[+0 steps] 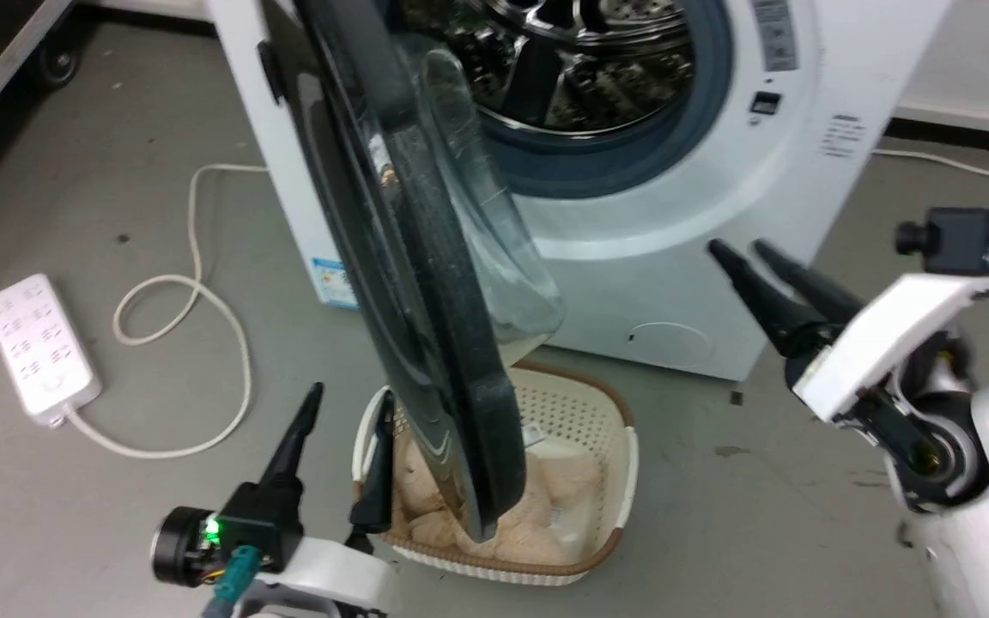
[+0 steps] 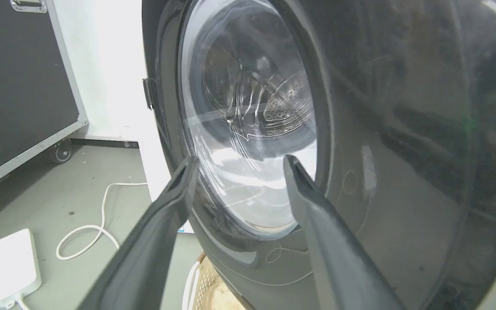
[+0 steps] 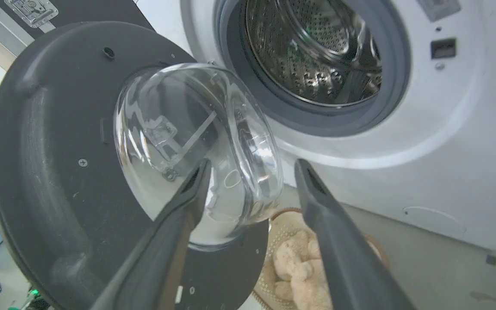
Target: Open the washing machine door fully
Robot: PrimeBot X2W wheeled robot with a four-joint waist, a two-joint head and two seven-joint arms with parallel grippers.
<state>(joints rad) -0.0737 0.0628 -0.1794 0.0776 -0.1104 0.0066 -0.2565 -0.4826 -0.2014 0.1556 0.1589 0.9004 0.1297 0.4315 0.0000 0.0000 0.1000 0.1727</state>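
Washing machine door (image 1: 426,326): roughly half open; full swing outstanding. Left gripper (image 1: 350,395): jaws spread, empty, beside outer face. Right gripper (image 1: 737,246): jaws spread, empty.

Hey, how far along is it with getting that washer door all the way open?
Done: the washing machine door is unlatched and stands well out from the washing machine, drum exposed. In hand: the left gripper, open, is close by the door's outer face. The right gripper is open, apart from the door. To do: the door looks roughly square to the front, so probably more swing.
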